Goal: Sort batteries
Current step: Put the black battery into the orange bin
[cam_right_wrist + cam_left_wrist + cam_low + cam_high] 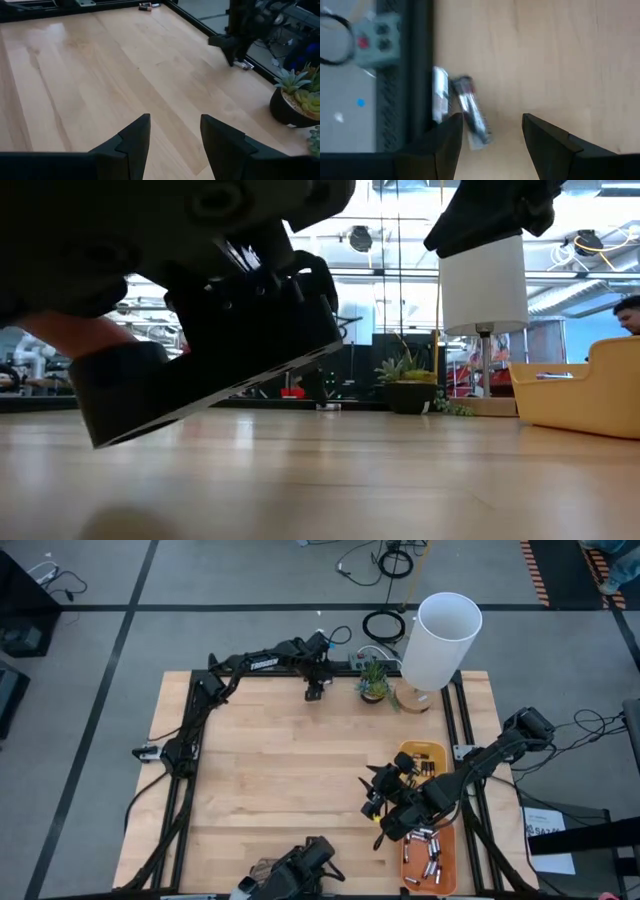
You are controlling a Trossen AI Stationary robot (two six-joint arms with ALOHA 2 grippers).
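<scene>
Batteries (470, 112): in the left wrist view two small cells lie side by side on the wood at centre left, one silvery and hard against the dark table-edge rail (420, 70), one dark-bodied and slightly angled beside it. More batteries lie loose in the orange tray (445, 860) at the lower right of the high view, and a yellow tray (422, 757) sits just above it. Left gripper (314, 692): at the upper centre of the high view, near the far edge of the table (270, 770), it hangs over the two stray cells with its fingers (445, 145) apart and nothing between them; the dark cell lies close to one finger, not centred in the gap. Right gripper (375, 802): at the lower right of the high view, just left of the trays, fingers apart and empty, facing out across bare wood. A small potted plant (373, 683) and a white-shaded lamp (440, 640) stand to the right of the left gripper. Judged step: picking a stray cell from the table edge. To do it well, the left gripper should probably shift so that one cell sits midway between the fingers, align the fingers across the cell's short axis, and descend clear of the rail. Taking the dark cell first would likely avoid pinching both together.
</scene>
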